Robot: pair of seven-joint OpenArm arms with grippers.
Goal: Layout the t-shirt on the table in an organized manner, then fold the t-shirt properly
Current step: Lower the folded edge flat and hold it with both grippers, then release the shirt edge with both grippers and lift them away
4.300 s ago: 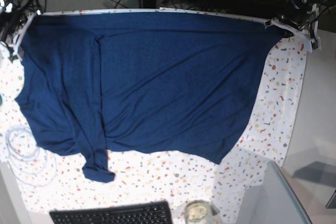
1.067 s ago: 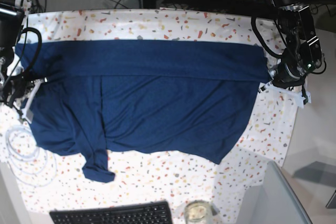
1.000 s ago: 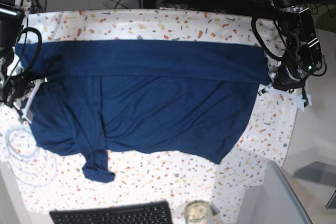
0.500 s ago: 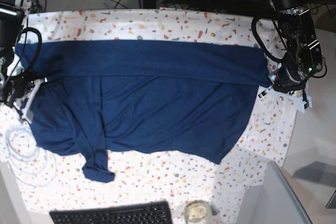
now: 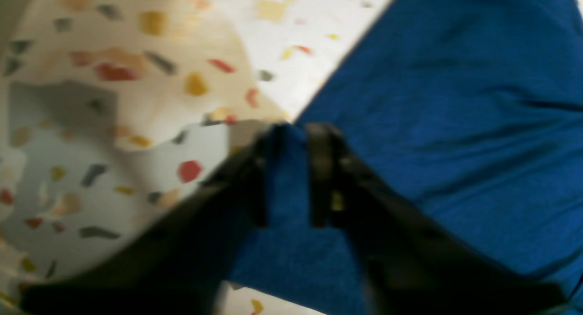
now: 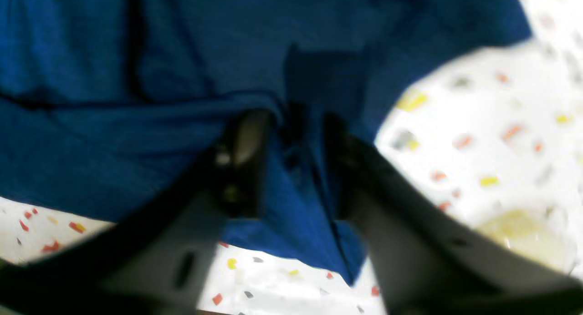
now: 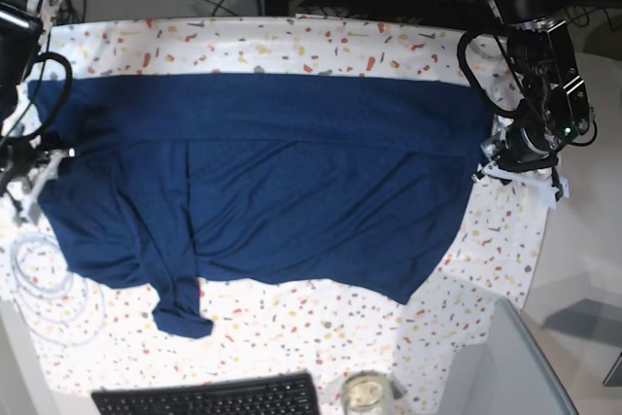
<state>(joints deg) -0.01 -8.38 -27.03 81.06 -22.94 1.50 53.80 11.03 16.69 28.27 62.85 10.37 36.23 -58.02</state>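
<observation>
Both sets of fingers [image 5: 287, 174] [image 6: 287, 165] parted, t-shirt [image 7: 292, 182] cloth lying between. Risk: snagging cloth while lifting, dragging the fold off the worktop [image 7: 292, 41].

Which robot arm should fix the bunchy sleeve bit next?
Probably the right arm: its tool sits at the shirt edge on the same side as the bunched sleeve. The left tool is across the table.

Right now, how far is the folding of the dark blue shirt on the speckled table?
Done: the dark navy-blue cotton t-shirt lies spread on the white speckled table, its far edge folded over as a band. In hand: the left gripper and right gripper stand parted around its side edges. Left: the sleeve and further folds.
</observation>
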